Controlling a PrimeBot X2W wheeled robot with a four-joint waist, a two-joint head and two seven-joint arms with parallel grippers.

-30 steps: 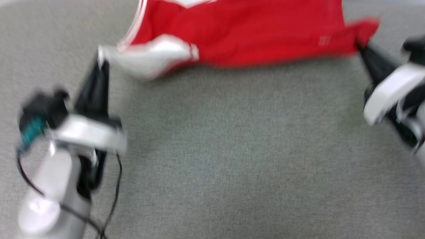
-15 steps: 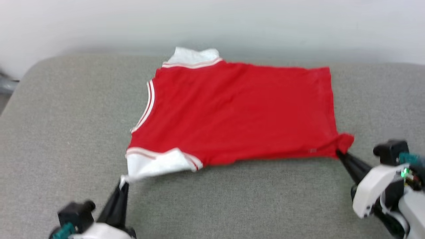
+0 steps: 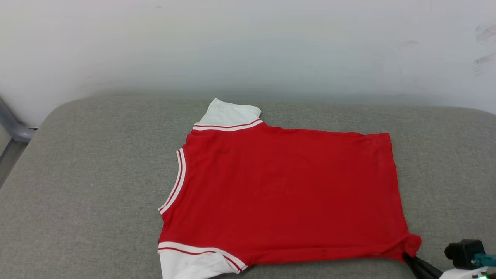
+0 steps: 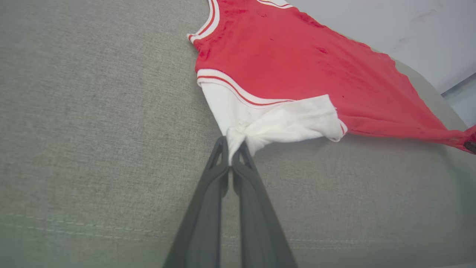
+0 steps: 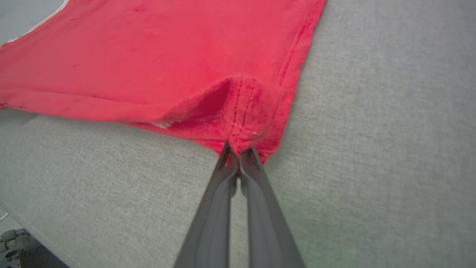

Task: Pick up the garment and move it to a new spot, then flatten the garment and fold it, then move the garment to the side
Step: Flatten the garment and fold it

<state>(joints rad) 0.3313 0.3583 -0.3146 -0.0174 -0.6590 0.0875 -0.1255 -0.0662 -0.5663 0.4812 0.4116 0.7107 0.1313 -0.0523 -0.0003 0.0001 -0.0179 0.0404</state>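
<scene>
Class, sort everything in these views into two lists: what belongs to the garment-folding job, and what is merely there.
Belongs to the job: garment; left hand, shut on its white sleeve; right hand, shut on its red hem corner.

Merely there: grey cushion; pale wall; metal bar.

Of the garment (image 3: 283, 193), the near white sleeve (image 3: 190, 267) runs off the bottom of the head view. The sleeve's pinched tip is hidden between the left gripper's (image 4: 231, 147) fingers, and the hem corner (image 5: 256, 119) is hidden likewise inside the right gripper (image 5: 238, 150). Beside that corner, a dark speck (image 4: 471, 146) is too small to name.
</scene>
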